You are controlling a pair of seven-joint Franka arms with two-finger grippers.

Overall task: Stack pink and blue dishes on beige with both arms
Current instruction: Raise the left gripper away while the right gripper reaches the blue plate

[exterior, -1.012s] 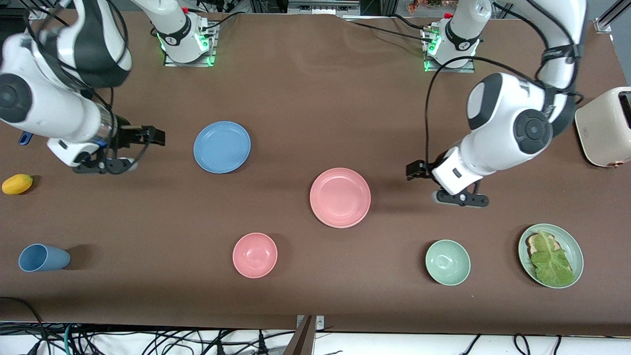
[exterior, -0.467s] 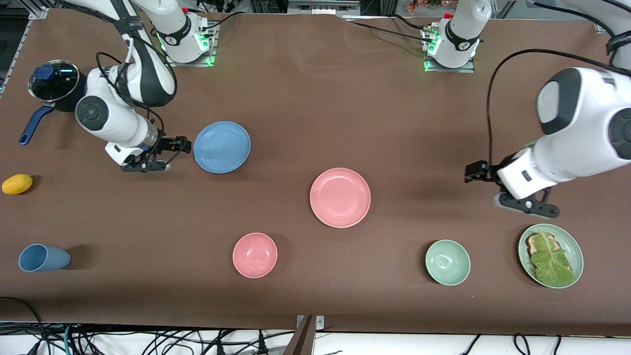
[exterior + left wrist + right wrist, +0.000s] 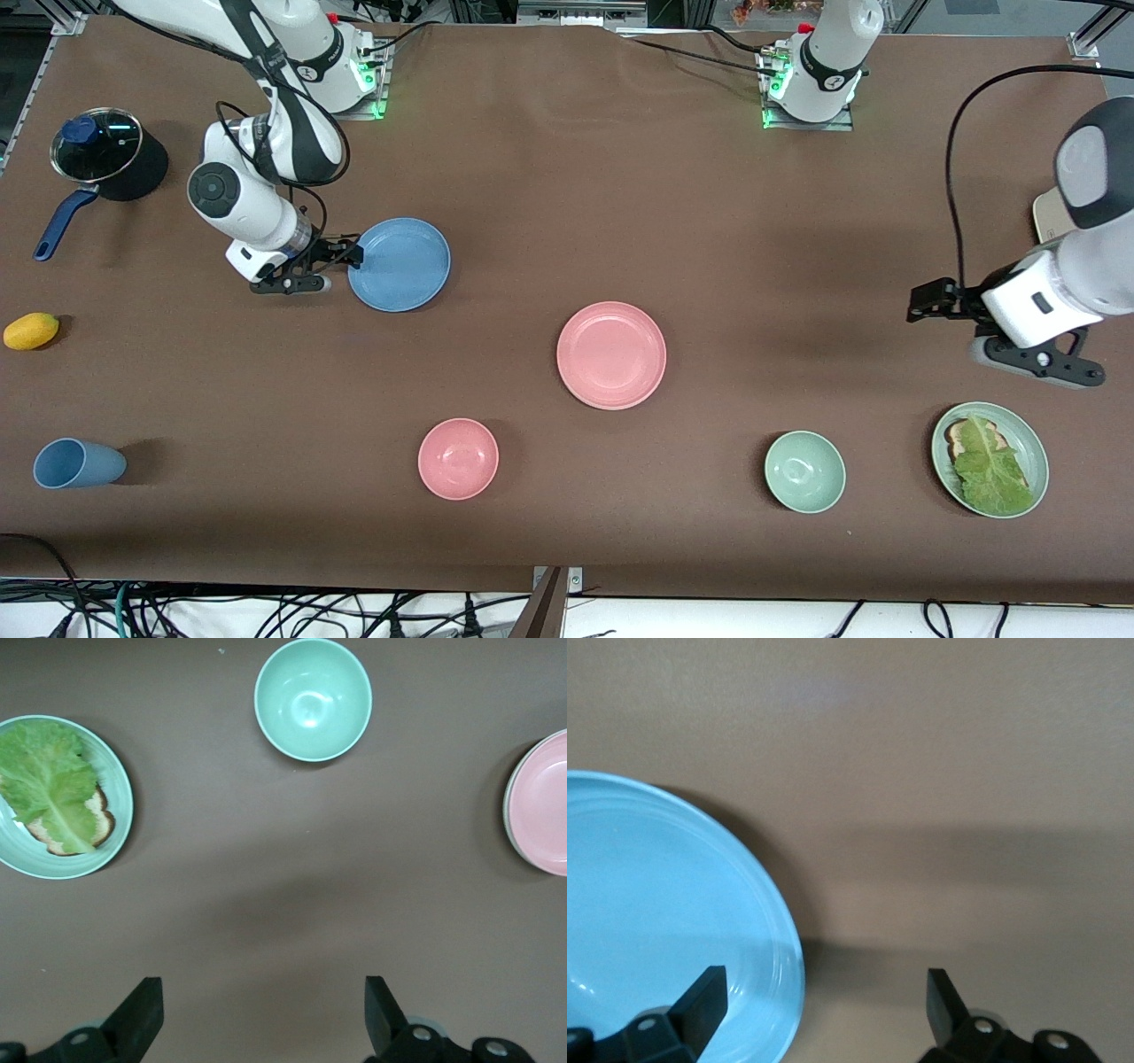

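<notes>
The blue plate (image 3: 399, 264) lies on the brown table toward the right arm's end. My right gripper (image 3: 354, 254) is open at the plate's rim. In the right wrist view one finger (image 3: 700, 992) is over the blue plate (image 3: 656, 921) and the other is over bare table, so the rim lies between them. The pink plate (image 3: 611, 354) sits mid-table. A pale rim (image 3: 506, 806) peeks from under it; the beige plate is otherwise hidden. My left gripper (image 3: 926, 301) hangs open over bare table toward the left arm's end, holding nothing (image 3: 263, 992).
Nearer the front camera are a blue cup (image 3: 75, 463), a pink bowl (image 3: 458, 458), a green bowl (image 3: 804, 471) and a green plate with bread and lettuce (image 3: 990, 459). A yellow fruit (image 3: 31, 330) and a lidded pot (image 3: 97, 146) are at the right arm's end. The left arm mostly hides a toaster (image 3: 1045, 221).
The right gripper has come down and moved sideways to the blue plate's rim. The left arm has drawn away from the pink plate toward its own end of the table.
</notes>
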